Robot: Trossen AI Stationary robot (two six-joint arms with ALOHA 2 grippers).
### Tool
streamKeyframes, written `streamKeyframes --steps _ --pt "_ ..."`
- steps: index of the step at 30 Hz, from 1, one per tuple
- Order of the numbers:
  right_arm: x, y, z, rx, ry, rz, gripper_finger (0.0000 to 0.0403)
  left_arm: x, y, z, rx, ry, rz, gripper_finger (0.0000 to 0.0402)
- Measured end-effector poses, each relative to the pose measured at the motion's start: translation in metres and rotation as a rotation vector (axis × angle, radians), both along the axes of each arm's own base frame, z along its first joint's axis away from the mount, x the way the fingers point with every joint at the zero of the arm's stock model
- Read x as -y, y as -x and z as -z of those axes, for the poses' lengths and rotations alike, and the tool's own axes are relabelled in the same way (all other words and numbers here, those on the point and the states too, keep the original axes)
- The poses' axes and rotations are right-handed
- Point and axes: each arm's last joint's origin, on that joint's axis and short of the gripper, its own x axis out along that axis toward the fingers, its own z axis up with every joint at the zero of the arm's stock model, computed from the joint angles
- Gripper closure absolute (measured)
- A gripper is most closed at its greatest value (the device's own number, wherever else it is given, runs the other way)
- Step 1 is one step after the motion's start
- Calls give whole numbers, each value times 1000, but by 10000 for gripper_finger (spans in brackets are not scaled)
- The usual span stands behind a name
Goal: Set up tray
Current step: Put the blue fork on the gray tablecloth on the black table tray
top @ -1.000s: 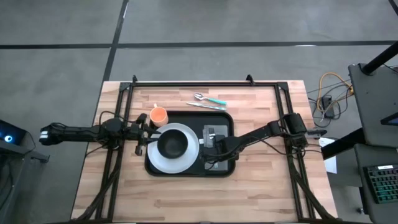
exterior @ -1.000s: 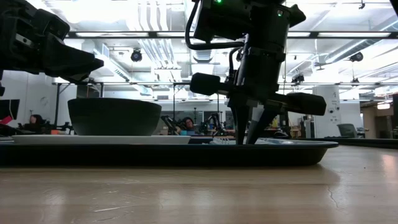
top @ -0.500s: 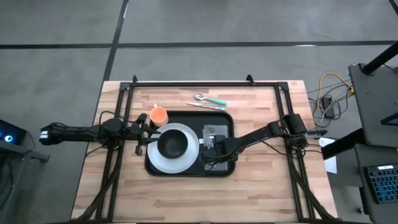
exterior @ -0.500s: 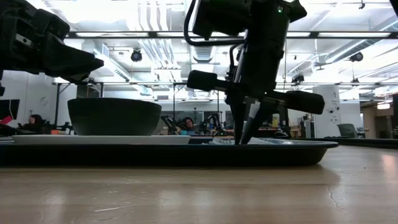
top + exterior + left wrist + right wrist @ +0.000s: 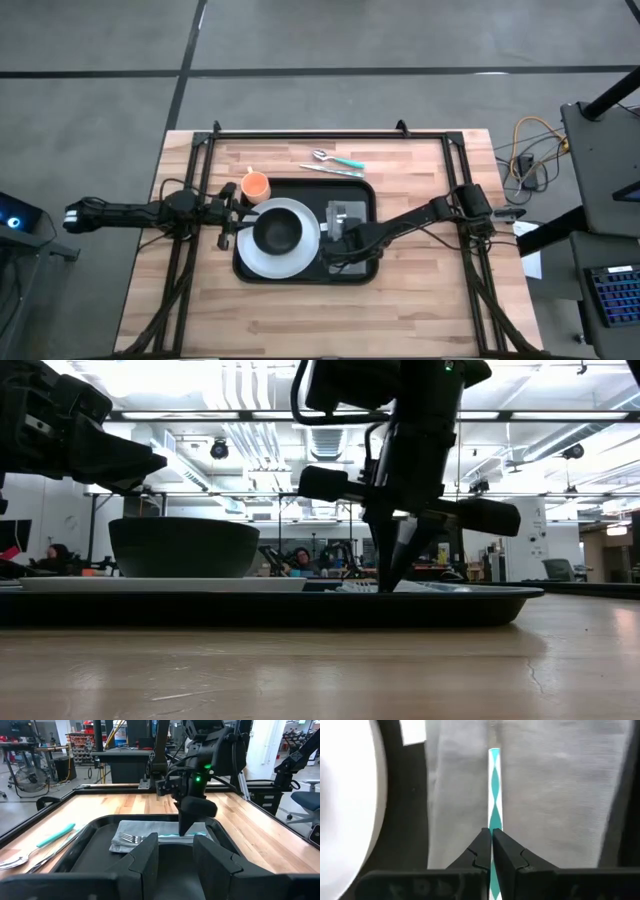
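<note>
The right tool [image 5: 332, 246] has slid a touch toward the near end of the grey folded cloth napkin [image 5: 349, 215] since a second ago, and its fingers have drawn fully together on the teal-handled fork [image 5: 494, 790]. In the right wrist view the two dark fingertips [image 5: 485, 851] meet tight on that slim teal-and-white handle, which runs straight up the middle of the napkin. In the left wrist view the fork's metal tines [image 5: 129, 838] lie on the napkin, with the right arm standing directly over it.

The large black rectangular tray with rounded corners [image 5: 361, 272] sits at the middle of the wooden desk [image 5: 300, 320]. In it, on its left part, lies a round white plate [image 5: 304, 262], and on that plate stands a dark round bowl [image 5: 277, 232]. The napkin with the fork fills the tray's right part. From the low view the bowl [image 5: 183, 546] rises off the plate, and the right tool comes down to the tray's floor beside it.

The left tool [image 5: 228, 214] hangs at the tray's left edge, fingers apart, gripping nothing, unmoved from before. Just beside it, on the tray, stands a small orange cup [image 5: 255, 186]. Beyond the tray's far rim a metal spoon with a teal handle [image 5: 336, 159] and a thin metal knife [image 5: 330, 170] lie on the bare desk, both where they were.
</note>
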Motion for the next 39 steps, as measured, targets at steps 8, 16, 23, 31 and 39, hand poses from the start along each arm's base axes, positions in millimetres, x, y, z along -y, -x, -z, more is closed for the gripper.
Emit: streamKeyframes --steps 8,16,23,31,39 --pt "2 -3 2 -11 -44 -79 380 0 0 0 0 0 0 297" --pt "4 -4 1 -15 -43 -94 341 0 0 0 0 0 0 297" --pt "4 -5 0 -19 -46 -125 323 0 0 0 0 0 0 297" --pt "2 -5 8 -52 -118 -142 330 0 0 0 0 0 0 297" --pt "3 -6 13 -66 -130 -135 365 0 0 0 0 0 0 297"
